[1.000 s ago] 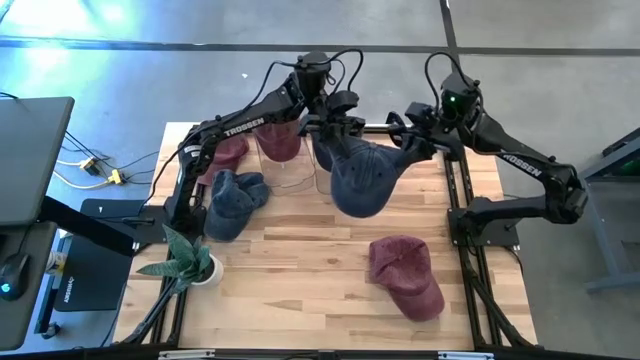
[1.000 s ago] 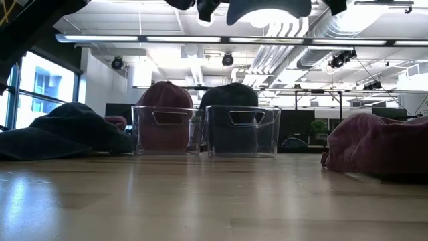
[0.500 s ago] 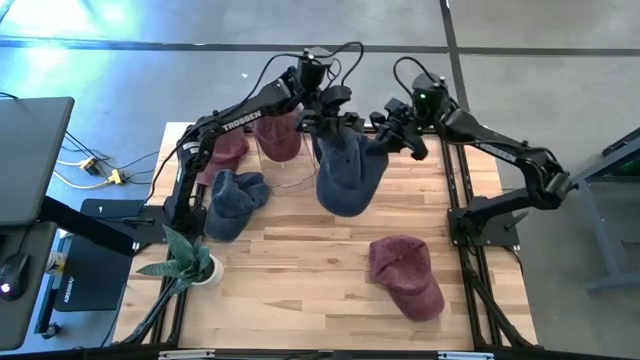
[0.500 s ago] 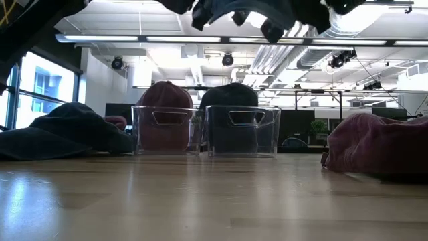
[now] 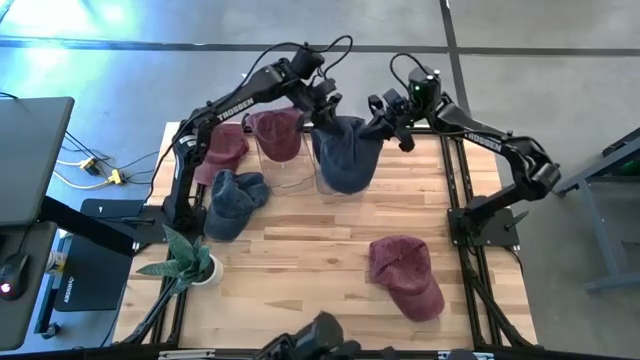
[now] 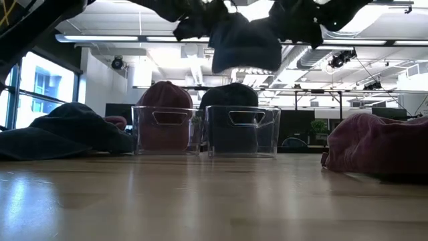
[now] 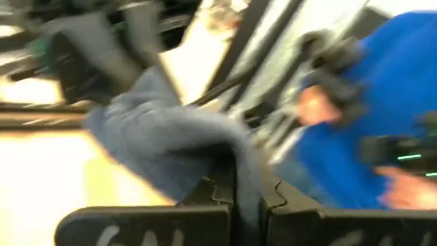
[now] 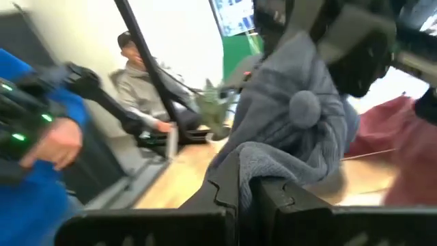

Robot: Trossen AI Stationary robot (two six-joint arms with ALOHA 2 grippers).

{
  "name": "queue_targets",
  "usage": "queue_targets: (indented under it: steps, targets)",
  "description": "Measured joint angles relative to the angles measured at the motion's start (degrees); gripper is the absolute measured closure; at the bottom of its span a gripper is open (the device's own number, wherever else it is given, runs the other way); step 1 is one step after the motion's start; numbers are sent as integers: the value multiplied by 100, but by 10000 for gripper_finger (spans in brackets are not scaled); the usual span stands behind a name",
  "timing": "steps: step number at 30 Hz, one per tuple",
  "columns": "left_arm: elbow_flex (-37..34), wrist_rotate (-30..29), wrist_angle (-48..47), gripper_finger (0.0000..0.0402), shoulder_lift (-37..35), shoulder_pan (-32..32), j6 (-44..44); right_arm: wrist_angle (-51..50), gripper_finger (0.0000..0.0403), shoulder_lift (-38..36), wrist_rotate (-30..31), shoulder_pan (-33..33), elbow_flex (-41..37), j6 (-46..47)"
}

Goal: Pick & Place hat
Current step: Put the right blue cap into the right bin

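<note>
A blue-grey hat (image 5: 345,155) hangs between my two grippers above the far edge of the table. In the low view the hat (image 6: 244,43) hovers over two clear bins. The left bin (image 6: 167,130) holds a maroon hat and the right bin (image 6: 242,130) a dark one. My left gripper (image 5: 325,100) is shut on the hat's far-left edge. My right gripper (image 5: 383,125) is shut on its far-right edge. My left gripper (image 7: 247,198) pinches a fold of the hat's cloth (image 7: 232,160) between its two fingers, at the hat's left edge. The hat is lifted clear and sags away from the fingers toward the other arm. My right gripper (image 8: 244,188) pinches a bunched edge of the hat's cloth (image 8: 256,154) between its two fingers, on the hat's right side. The crown with its top button (image 8: 304,106) hangs beyond the fingers, clear of the table.
A maroon hat (image 5: 225,148) and a blue hat (image 5: 235,200) lie at the table's left, another maroon hat (image 5: 405,275) near its right front. A small potted plant (image 5: 185,262) stands at the near left. People show beyond the table in the wrist views.
Both grippers have carried the hat toward the table's far edge and down, staying shut on it. The hat now hangs lower, over the right-hand clear bin, and its body has drawn in between the two grippers.
</note>
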Motion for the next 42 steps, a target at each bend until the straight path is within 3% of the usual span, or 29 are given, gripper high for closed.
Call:
queue_targets:
  steps: [8, 11, 15, 25, 35, 38, 42]
  targets:
    - [0, -2752, -1491, 401, 0, 78, 2158, -15, 399, 380, 1246, -68, 0, -1353]
    - [0, -3378, -1636, 401, 0, 66, 2463, -20, 391, 514, 1557, -68, 0, -1702]
    - [0, -3752, -1678, 401, 0, 70, 2474, -155, 380, 632, 1627, -66, 0, -1884]
    - [-170, -3218, -2014, 401, -2, -5, 2409, -1956, 365, 646, 1838, -62, 0, -2477]
    - [-337, -2601, -2244, 401, 0, -128, 2406, -2591, 255, 646, 783, 26, 0, -1696]
    - [-337, -2590, -2276, 401, 0, -179, 2403, -2446, 220, 646, 1069, 172, 0, -1557]
    - [-337, -2592, -2279, 401, 0, -259, 2406, -2150, 187, 646, 2039, 408, 0, -1298]
